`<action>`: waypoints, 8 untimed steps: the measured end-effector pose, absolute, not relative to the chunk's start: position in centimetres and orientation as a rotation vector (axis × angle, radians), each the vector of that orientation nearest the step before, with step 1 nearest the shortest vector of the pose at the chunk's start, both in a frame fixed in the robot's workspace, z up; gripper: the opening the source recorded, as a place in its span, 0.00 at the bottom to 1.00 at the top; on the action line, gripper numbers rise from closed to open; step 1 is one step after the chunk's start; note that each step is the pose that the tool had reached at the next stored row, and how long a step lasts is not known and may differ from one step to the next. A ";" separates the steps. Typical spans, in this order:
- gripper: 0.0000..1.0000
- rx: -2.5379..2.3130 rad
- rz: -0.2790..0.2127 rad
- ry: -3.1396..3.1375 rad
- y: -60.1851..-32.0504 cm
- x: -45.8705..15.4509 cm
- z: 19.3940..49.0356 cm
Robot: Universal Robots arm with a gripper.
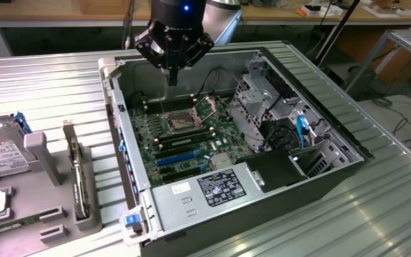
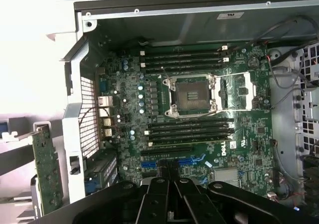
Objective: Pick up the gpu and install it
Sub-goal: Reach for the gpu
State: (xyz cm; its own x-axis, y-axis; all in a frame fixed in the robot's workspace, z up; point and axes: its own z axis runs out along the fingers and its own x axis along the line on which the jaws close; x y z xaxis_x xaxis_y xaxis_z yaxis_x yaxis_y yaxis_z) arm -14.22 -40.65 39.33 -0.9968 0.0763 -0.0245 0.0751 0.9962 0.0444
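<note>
Exterior view shows the gpu (image 1: 79,179) standing on edge in a grey rack (image 1: 48,214) outside the case (image 1: 263,225), toward that view's left, with nothing touching it. A good pick probably calls for a grasp on its upper edge, square to the board, so it lifts straight out of the rack without twisting. The gripper (image 1: 171,80) hangs over the motherboard (image 1: 145,128) inside the case, pointing straight down, fingers pressed together on nothing, well apart from the gpu.

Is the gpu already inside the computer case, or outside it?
Outside. The gpu stands on edge in the grey holder beside the case, and the blue slots on the motherboard are empty.
</note>
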 end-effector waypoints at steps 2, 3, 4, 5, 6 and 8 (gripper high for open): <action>0.11 0.118 0.068 3.112 -40.7 -14.6 39.3; 0.11 0.118 0.068 3.112 -40.8 -14.8 39.3; 0.11 0.118 0.068 3.112 -40.8 -15.0 39.3; 0.11 0.118 0.068 3.113 -40.8 -15.2 39.3; 0.11 0.118 0.068 3.112 -40.9 -15.3 39.3; 0.11 0.118 0.068 3.112 -41.0 -15.8 39.3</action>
